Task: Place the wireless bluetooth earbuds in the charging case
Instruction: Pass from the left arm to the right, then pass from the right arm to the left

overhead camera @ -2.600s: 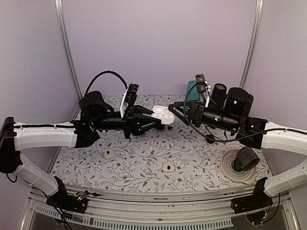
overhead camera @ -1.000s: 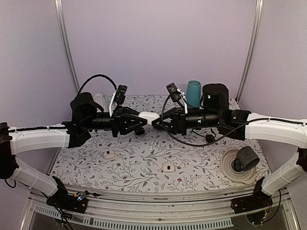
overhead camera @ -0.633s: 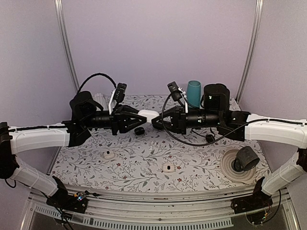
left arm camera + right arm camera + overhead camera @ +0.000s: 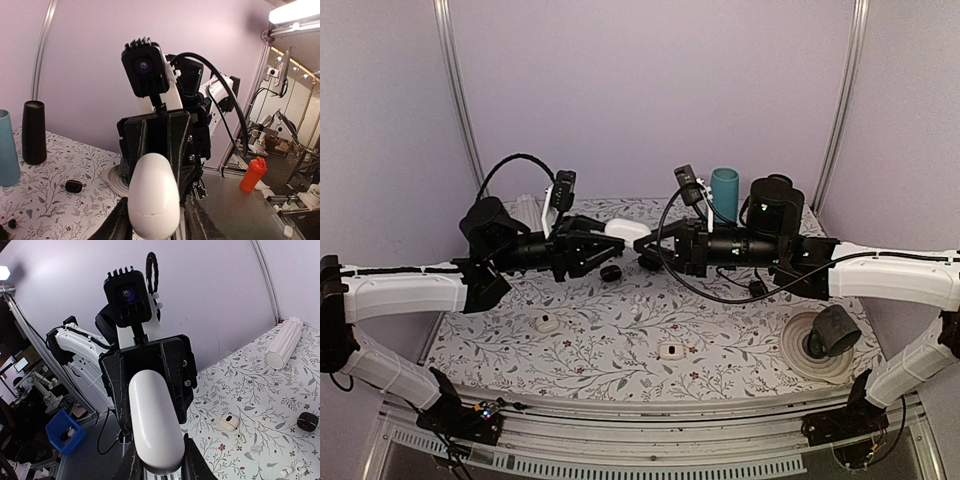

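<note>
The charging case (image 4: 626, 229) is a white glossy pebble with its lid shut, held in the air above the back of the table between the two arms. My right gripper (image 4: 645, 250) comes at it from the right and is shut on the charging case (image 4: 155, 425), fingers tight on both sides. My left gripper (image 4: 612, 243) faces it from the left; its jaws stand open around the other end of the case (image 4: 153, 195), with a slit showing on one side. The earbuds lie on the table.
Two small white pieces with dark spots (image 4: 549, 323) (image 4: 670, 350) lie on the floral table (image 4: 620, 330), and a small black piece (image 4: 611, 272) under the grippers. A teal cup (image 4: 724, 190) stands and a ribbed white cylinder (image 4: 527, 210) lies behind. A round dish (image 4: 798, 352) holds a black object.
The right jaws have closed onto the case while the left jaws have widened. Both grippers and the case have drifted slightly left.
</note>
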